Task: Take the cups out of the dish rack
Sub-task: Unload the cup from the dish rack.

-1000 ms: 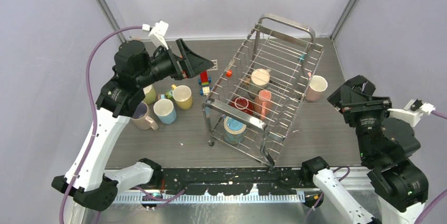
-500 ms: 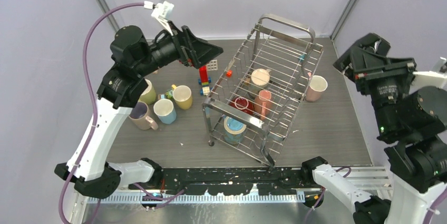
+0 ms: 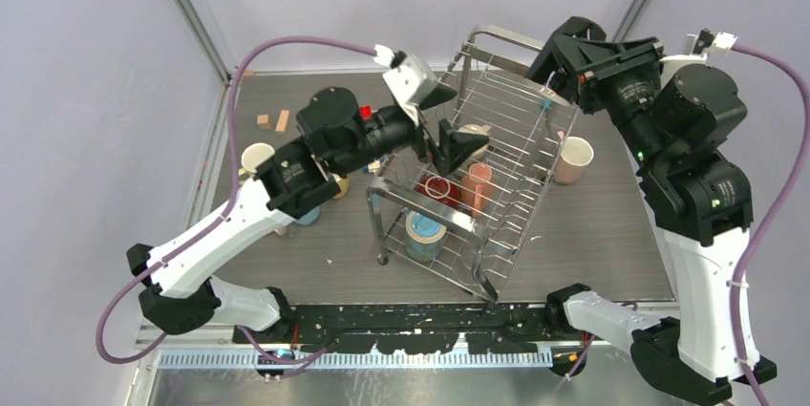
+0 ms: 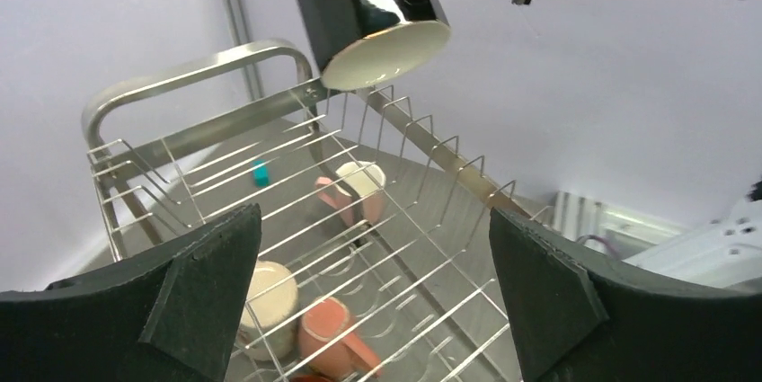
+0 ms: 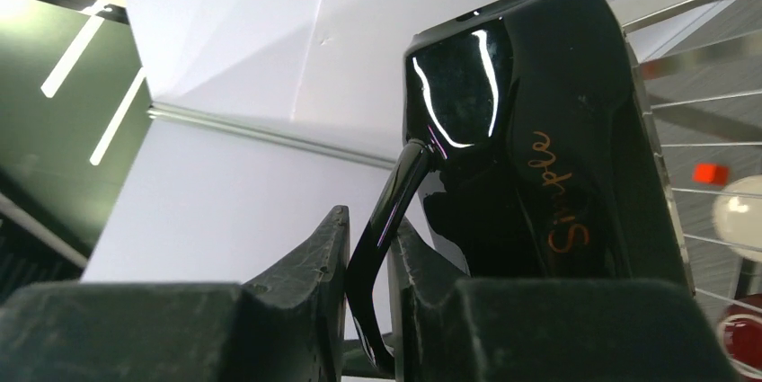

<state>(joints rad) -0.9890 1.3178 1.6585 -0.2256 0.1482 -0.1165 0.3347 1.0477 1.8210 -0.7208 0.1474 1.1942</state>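
The silver wire dish rack [image 3: 428,202] stands mid-table and also shows in the left wrist view [image 4: 193,72]. Inside it are a cream cup [image 3: 471,131], a salmon cup [image 3: 478,184], a dark red cup [image 3: 437,188] and a blue-and-tan banded cup [image 3: 423,231]. My left gripper [image 3: 457,145] is open and empty above the cream cup [image 4: 270,297] and the salmon cup [image 4: 328,333]. My right gripper [image 3: 564,60] is raised over the rack's far end. It is shut on the handle [image 5: 388,211] of a black cup [image 5: 530,157], whose cream inside shows in the left wrist view [image 4: 386,40].
A pink cup [image 3: 573,160] stands on the table right of the rack. A yellow-green cup [image 3: 256,156] stands at the left; other cups there are hidden under my left arm. Wooden blocks [image 3: 274,120] lie at the far left. A teal block [image 4: 260,172] lies in the rack.
My left arm has swung right, from above the cups on the left to over the rack. My right arm has risen from the right edge to the rack's far end.
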